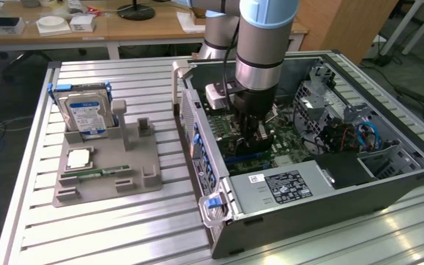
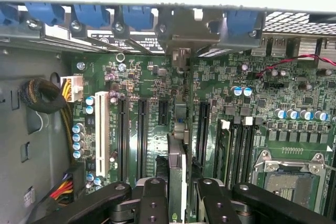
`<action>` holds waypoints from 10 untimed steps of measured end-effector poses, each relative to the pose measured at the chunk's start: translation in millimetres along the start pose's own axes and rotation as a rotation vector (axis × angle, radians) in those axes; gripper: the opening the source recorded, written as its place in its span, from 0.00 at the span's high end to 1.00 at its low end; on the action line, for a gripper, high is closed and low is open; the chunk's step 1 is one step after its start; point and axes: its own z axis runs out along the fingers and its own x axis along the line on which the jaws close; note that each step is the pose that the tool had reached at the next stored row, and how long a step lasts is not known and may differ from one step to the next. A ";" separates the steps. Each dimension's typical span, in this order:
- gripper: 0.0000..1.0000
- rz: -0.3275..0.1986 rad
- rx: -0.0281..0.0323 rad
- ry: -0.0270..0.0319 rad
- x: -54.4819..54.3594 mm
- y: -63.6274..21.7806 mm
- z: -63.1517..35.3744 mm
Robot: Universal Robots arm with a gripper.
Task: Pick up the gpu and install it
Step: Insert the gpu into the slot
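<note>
Wrist view shows the fingers of the gripper clamped on the gpu, held edge-on against the motherboard inside the computer case: pickup looks done, full seating unconfirmed.

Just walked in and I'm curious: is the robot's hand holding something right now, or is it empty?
Hand: closed on the gpu, inside the computer case over the motherboard.

The gripper seemingly clamps the gpu above the motherboard.
</note>
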 end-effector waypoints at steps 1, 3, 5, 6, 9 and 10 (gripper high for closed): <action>0.74 0.000 -0.0001 0.0001 0.0 0.0 -0.1; 0.74 0.000 0.0000 0.0001 0.0 0.2 0.0; 0.74 0.000 -0.0001 0.0002 0.1 0.2 0.0; 0.74 0.000 -0.0002 0.0002 0.1 0.2 0.0; 0.74 0.000 -0.0001 0.0001 0.0 0.2 0.1; 0.74 -0.002 -0.0001 0.0000 0.0 0.2 0.2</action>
